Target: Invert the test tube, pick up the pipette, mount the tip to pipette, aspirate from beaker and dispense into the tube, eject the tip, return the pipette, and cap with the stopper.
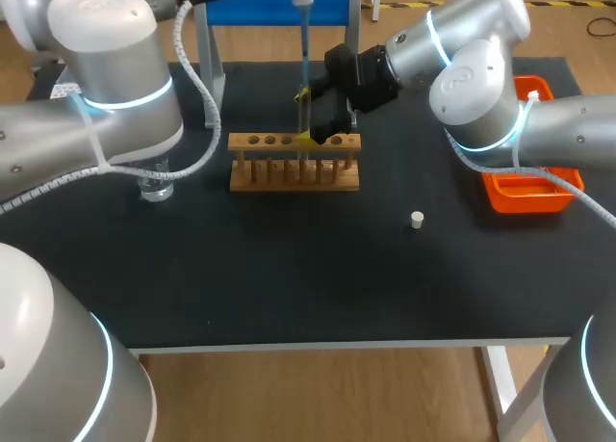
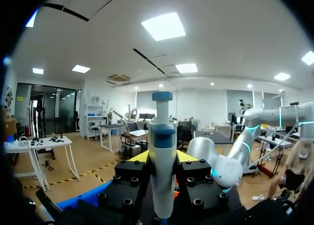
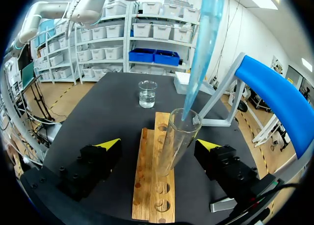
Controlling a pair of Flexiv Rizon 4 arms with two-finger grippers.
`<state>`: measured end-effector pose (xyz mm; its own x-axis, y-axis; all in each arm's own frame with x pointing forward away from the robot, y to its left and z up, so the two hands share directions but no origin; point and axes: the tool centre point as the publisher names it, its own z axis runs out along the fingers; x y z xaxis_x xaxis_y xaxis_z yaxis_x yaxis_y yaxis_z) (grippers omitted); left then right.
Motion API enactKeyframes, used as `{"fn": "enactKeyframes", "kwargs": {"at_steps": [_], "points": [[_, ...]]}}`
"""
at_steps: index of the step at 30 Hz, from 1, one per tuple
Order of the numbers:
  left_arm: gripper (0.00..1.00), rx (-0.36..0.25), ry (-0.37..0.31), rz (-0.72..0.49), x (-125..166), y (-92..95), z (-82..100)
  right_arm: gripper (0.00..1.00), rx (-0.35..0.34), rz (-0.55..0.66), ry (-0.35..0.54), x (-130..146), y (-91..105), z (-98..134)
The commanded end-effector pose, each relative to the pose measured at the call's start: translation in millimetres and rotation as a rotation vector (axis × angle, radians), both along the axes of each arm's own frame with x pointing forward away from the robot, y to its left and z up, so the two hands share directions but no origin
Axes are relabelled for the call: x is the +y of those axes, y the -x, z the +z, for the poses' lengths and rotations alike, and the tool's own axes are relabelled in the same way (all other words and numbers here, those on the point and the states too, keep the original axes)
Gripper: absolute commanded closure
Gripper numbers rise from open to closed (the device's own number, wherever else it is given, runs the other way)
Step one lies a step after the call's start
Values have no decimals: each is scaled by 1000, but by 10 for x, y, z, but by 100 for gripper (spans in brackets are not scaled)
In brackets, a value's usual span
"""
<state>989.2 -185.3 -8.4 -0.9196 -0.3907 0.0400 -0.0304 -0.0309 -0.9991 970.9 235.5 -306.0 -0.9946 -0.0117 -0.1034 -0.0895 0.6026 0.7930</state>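
Head and wrist views, pipette over rack. Centre: 1 wooden rack point(image 1: 294, 163), flat-topped w/ a single row of round holes (count unclear, part hidden by the gripper), on a matte black table point(image 1: 289, 278). 1 clear glass test tube point(image 3: 177, 141) stands mouth-up in the rack, between the fingers of the right gripper point(image 3: 159, 144); jaws spread wide, yellow tips either side, neither seen pressing the glass. 1 pipette point(image 2: 162, 171), white barrel w/ blue plunger cap, is clamped upright in the left gripper point(image 2: 162, 157), jaws closed on it. Its translucent blue conical tip point(image 3: 201, 53) ends just inside the tube mouth. Behind the rack: 1 stand w/ blue bar point(image 1: 279, 6). 1 glass beaker point(image 3: 147, 93) of clear liquid sits beyond the rack's far end, approx. half covered by the left arm in the head view. 1 small white stopper point(image 1: 416, 220) lies apart on the table, robot's-right of the rack. 1 orange plastic tray point(image 1: 527, 194) sits at the table's right edge, partly overlapped by the right arm
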Motion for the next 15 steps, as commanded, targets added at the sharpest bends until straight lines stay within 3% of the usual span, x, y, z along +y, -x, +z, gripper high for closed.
{"fn": "enactKeyframes", "kwargs": {"at_steps": [1, 15], "points": [[100, 3, -1, -1, -25, -23, -23, 0, 2, 3, 4, -12, -1, 16], [100, 32, -7, 4, -16, -44, -101, 0, 2, 3, 4, -12, -1, 16]]}}
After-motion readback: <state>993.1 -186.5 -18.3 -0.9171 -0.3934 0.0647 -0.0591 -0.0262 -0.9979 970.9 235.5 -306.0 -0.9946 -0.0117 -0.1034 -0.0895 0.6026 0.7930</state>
